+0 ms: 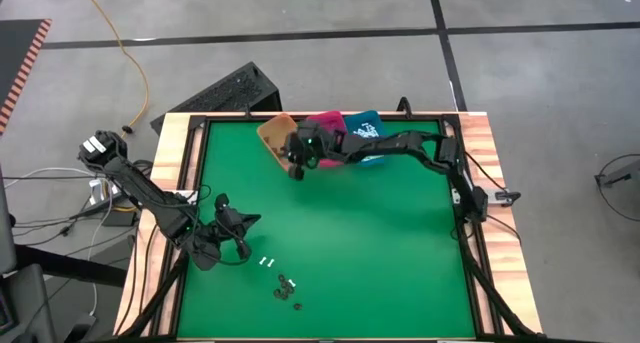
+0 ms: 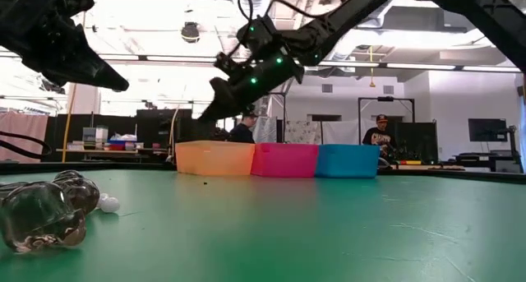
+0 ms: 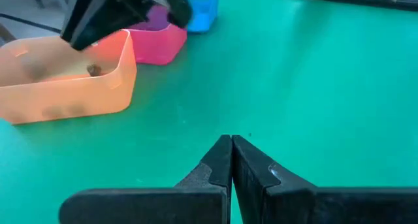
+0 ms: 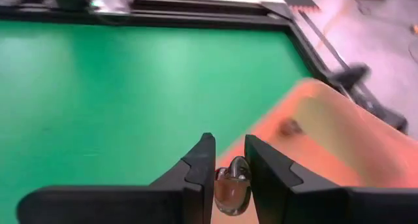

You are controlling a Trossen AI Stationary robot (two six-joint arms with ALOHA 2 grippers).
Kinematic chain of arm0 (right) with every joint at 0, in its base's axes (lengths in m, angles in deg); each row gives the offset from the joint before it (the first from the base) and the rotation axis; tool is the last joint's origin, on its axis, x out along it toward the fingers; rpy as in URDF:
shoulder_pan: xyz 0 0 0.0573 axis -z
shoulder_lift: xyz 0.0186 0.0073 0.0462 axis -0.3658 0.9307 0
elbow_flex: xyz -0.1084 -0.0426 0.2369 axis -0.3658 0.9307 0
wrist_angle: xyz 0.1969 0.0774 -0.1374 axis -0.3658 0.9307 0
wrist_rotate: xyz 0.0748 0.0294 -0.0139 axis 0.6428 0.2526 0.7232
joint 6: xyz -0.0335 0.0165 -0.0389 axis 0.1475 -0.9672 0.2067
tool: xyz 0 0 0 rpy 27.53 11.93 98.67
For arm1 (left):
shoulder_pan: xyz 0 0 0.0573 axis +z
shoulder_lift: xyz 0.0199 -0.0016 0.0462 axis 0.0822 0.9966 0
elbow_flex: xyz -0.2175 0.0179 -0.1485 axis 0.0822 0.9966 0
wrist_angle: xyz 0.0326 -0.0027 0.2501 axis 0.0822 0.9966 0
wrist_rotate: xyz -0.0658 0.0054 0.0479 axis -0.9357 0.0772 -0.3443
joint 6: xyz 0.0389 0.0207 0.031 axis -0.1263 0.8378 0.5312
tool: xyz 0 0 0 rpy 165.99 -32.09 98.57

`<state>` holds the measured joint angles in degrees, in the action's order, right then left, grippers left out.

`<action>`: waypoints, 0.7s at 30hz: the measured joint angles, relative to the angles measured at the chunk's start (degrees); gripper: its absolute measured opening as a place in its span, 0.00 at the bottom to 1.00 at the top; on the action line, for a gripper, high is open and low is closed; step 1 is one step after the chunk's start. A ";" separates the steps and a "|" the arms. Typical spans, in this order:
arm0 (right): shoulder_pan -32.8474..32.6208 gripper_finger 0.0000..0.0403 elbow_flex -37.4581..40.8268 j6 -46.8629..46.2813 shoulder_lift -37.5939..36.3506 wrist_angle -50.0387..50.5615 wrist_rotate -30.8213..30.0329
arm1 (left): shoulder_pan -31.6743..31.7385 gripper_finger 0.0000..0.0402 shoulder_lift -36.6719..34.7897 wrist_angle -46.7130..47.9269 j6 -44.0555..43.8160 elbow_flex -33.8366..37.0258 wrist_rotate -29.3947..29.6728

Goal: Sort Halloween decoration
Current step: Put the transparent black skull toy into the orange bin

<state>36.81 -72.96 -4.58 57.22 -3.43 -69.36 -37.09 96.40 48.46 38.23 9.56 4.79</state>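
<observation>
Three bins (image 1: 322,133) stand side by side at the table's (image 1: 380,253) far edge, the right end effector (image 1: 294,169) hanging over the left-most bin's (image 3: 65,80) near rim with a small piece (image 4: 232,185) between its fingers — the left end effector (image 1: 243,245) sits near the front-left corner, loose pieces (image 1: 285,288) scattered just right of it.

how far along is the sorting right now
Well under way. Done: white pieces lie in the blue bin, dark ones in the orange bin. In hand: the right gripper holds a small piece over that bin. Left: white sticks and dark bits on the green table, near the shut left gripper.
</observation>
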 joint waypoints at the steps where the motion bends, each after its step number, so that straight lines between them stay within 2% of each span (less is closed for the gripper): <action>1: 0.93 0.26 0.00 -0.84 0.03 0.34 -0.13 | 0.00 0.00 -0.05 -0.02 0.00 0.02 0.07; 7: 4.54 0.40 0.00 -3.41 0.05 2.90 0.05 | 0.00 0.00 0.02 0.06 0.33 0.02 -1.48; 12: 4.18 0.55 -1.24 -5.37 -0.28 3.91 4.84 | 0.00 0.00 0.02 0.06 0.63 0.02 -2.53; 15: 2.39 0.59 -2.19 -9.12 -0.28 4.88 14.07 | 0.00 0.00 0.02 0.05 0.63 0.02 -2.55; 18: -0.99 0.59 -2.21 -11.89 -0.35 4.78 24.13 | -0.02 0.00 0.02 0.04 0.59 0.02 -2.55; 21: -6.56 0.56 -2.21 -12.69 -0.35 5.91 27.56 | -0.02 0.00 0.02 0.04 0.61 0.02 -2.36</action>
<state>30.25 -75.17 -17.27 56.87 2.48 -41.80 -37.11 96.42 48.51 38.84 9.59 2.43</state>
